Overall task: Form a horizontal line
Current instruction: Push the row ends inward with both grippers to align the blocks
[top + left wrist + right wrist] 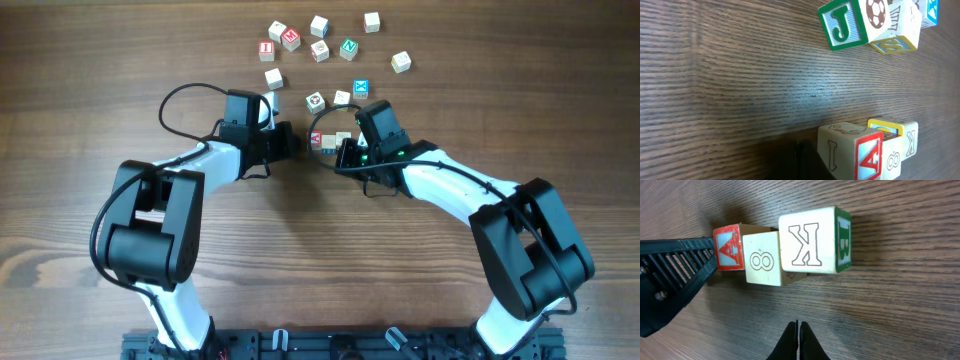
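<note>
Three small wooden cubes stand side by side in a short row (330,139) between my two grippers. In the right wrist view they read, left to right, a red-framed A cube (729,247), a pale 8 cube (761,259) and a larger-looking K cube (807,241) with a green side. My left gripper (298,140) is shut, its dark fingers (805,160) right against the A cube (869,157) at the row's left end. My right gripper (798,326) is shut and empty, a short way in front of the row.
A green J cube (842,25) and others lie just beyond the row. Several more loose letter cubes (320,50) are scattered at the back of the wooden table (300,260). Both arms reach in from the front corners.
</note>
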`<state>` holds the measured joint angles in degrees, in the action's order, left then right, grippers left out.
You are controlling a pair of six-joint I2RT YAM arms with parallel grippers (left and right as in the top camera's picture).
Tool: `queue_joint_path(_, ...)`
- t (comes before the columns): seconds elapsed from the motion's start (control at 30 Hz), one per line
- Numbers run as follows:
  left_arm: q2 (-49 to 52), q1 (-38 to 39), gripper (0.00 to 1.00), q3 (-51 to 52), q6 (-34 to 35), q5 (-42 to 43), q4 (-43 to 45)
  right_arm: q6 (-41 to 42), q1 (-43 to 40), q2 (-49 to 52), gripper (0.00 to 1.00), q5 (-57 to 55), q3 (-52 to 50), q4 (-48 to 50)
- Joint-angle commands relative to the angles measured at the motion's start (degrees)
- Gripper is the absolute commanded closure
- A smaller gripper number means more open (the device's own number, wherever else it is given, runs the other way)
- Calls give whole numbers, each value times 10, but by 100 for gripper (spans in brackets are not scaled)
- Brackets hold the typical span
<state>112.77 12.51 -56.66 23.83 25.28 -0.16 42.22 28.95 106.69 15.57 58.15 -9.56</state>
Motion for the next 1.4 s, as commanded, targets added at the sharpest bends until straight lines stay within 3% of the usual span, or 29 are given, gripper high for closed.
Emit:
queue_joint_path(0.0,26,-1,96,21,-7,-102,-49,-2,2,2,96,-20,-5,1)
queue_joint_path(0.13,26,-1,95,21,-7,-154,-92,-2,9,26,96,-25,-5,21)
queue_joint_path(0.3,26,-1,89,21,-7,-157,-116,-1,14,41,95,-20,-5,44)
queue_joint_path(0.5,26,-1,77,21,-7,-157,-128,-5,15,46,96,-22,-5,55)
queue_joint_path(0.7,26,-1,38,21,-7,-157,-128,-10,15,55,95,-22,-5,66)
queue_joint_path(0.77,26,-1,6,21,-7,-157,-128,-16,16,57,96,-22,-5,70)
queue_joint_path(0.8,26,-1,0,21,-7,-157,-128,-16,16,57,96,-22,-5,71)
queue_joint_path(1.37,26,-1,0,21,-7,-158,-116,-18,17,64,96,-22,-5,85)
